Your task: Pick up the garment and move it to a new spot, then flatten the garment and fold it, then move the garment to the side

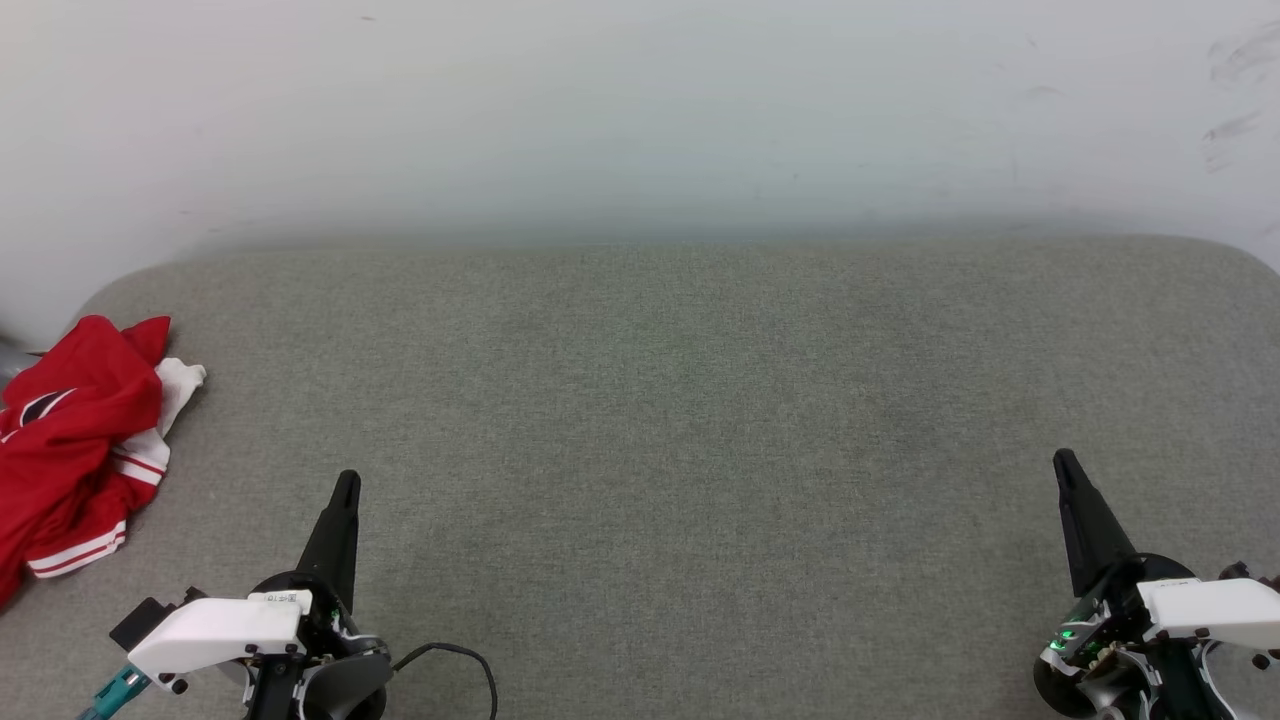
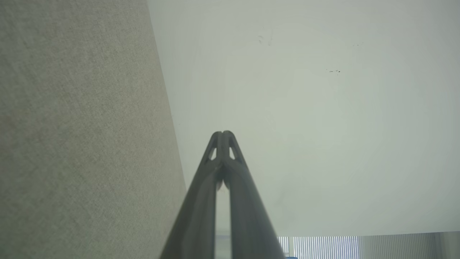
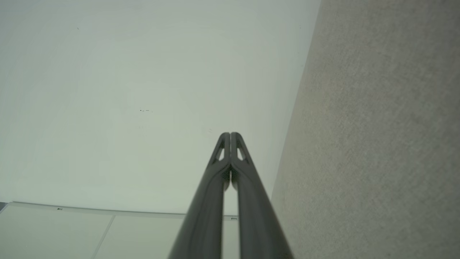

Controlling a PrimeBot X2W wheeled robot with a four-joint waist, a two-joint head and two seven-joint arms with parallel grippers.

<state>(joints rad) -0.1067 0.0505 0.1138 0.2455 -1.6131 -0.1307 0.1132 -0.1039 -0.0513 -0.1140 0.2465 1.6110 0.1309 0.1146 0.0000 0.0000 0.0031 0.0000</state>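
Closest to me, the left pincer [image 1: 346, 486] sits low at the near left of the bench [image 1: 650, 420]. Its two dark fingers [image 2: 201, 201] are pressed together tip to tip with nothing between them. A dark cable [image 1: 462, 656] loops on the grey cloth just beside its wrist. The right pincer [image 1: 1065, 463] is at the near right, also closed tight and empty, pointing away toward the wall [image 1: 640, 110]. A little further out, off to the left of the left pincer and not touching it, lies the garment [image 1: 70, 430]. It is crumpled in a heap at the bench's left edge, near its rounded far corner. It is mostly red, with a white sleeve poking out toward the middle, red-and-white striped trim along its near folds, and part of a black, white-edged mark on top. Its left part runs out of the head view, so I cannot tell whether any of it hangs over the edge. It is well apart from the right pincer, with almost the whole width of the bench between them. The bench has a grey-green woven covering, flat and even, with rounded far corners. Beyond it stands the pale, plain wall, with a few faint scuffs at its upper right.
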